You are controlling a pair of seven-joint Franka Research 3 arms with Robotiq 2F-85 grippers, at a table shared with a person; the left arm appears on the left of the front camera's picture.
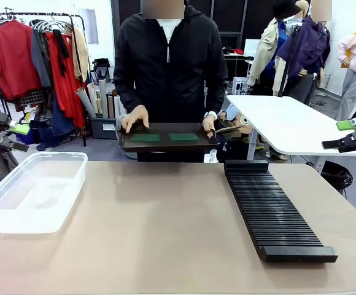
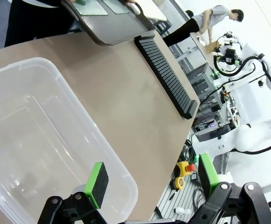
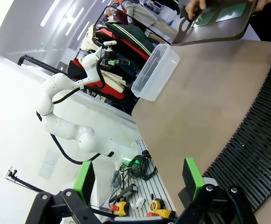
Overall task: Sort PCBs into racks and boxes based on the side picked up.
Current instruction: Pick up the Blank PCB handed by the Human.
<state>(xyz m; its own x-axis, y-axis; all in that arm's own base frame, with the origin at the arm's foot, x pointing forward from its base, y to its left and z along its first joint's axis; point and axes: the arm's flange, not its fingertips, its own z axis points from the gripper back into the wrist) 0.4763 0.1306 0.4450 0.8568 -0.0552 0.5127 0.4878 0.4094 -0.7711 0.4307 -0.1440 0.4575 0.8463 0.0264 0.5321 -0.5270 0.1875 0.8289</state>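
A person holds one dark tray (image 1: 166,148) level at the far edge of the surface (image 1: 166,233), presumably to present its two PCBs (image 1: 145,137) for pickup. One box (image 1: 18,222) sits left, one rack (image 1: 276,212) right (each beside its arm). Left gripper (image 2: 152,179) and right gripper (image 3: 138,177): jaws released, empty.

Wide open across the bare table (image 1: 159,227) — hemmed by clear box (image 1: 34,190) left, rack (image 1: 273,209) right, person-held tray (image 1: 166,147) at far edge.
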